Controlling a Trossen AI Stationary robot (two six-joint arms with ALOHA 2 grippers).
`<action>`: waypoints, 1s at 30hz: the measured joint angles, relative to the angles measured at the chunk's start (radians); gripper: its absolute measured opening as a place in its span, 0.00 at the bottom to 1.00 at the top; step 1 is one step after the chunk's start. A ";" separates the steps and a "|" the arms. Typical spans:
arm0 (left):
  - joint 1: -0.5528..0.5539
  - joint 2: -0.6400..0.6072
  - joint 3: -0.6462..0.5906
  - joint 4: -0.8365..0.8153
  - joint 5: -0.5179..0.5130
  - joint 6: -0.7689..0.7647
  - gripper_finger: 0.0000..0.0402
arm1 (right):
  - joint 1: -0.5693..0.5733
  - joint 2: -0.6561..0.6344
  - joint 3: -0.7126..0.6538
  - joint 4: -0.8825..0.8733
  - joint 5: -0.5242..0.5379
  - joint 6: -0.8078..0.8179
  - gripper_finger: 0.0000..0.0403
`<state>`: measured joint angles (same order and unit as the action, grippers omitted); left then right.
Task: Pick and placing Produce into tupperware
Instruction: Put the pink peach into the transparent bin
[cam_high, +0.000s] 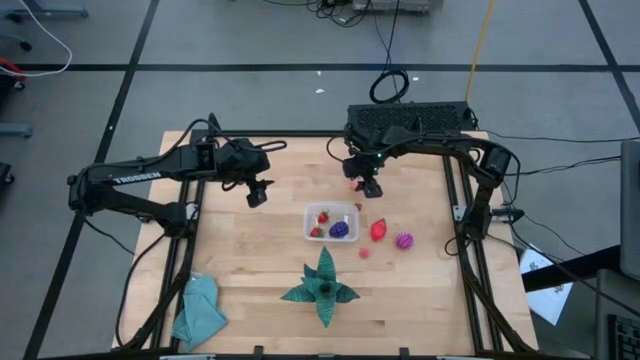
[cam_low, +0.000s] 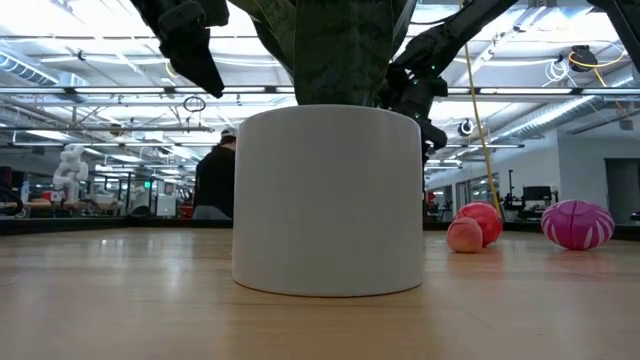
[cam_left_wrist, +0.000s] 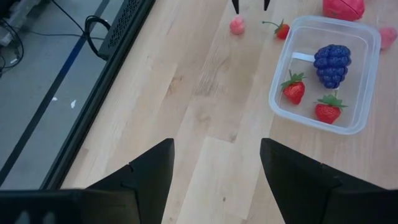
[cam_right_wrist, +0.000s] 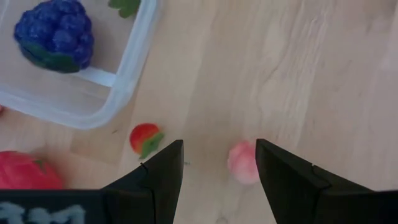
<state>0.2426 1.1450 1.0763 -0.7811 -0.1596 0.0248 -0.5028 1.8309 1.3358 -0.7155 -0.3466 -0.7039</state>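
Note:
The clear tupperware (cam_high: 332, 222) stands mid-table and holds two strawberries (cam_left_wrist: 294, 89) and a blue-purple grape cluster (cam_left_wrist: 331, 63). Just beyond its far side, a small pink fruit (cam_right_wrist: 242, 162) and a small strawberry (cam_right_wrist: 144, 138) lie on the wood. My right gripper (cam_right_wrist: 219, 146) hovers open over the pink fruit, which shows between its fingers, nearer one of them. A red fruit (cam_high: 378, 230), a magenta spiky ball (cam_high: 404, 240) and another pink fruit (cam_high: 364, 253) lie to the tupperware's right. My left gripper (cam_high: 257, 195) waits open to the tupperware's left.
A dark-green star-shaped leafy thing (cam_high: 322, 285) stands in a white pot (cam_low: 328, 200) near the front edge, before the tupperware. A teal cloth (cam_high: 200, 308) lies at the front left corner. A black box (cam_high: 408, 120) sits at the far edge. Bare wood lies under the left gripper.

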 joint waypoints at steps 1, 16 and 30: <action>0.000 0.000 0.000 0.000 0.000 0.000 0.61 | 0.000 0.000 -0.005 0.005 0.000 0.003 0.48; 0.000 0.000 0.000 0.000 0.000 -0.001 0.61 | -0.008 0.000 -0.086 0.106 0.000 0.014 0.48; 0.000 0.000 0.000 0.000 0.000 0.000 0.61 | -0.037 0.000 -0.086 0.126 0.002 0.077 0.48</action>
<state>0.2428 1.1450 1.0763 -0.7808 -0.1596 0.0253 -0.5394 1.8309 1.2499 -0.5900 -0.3449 -0.6272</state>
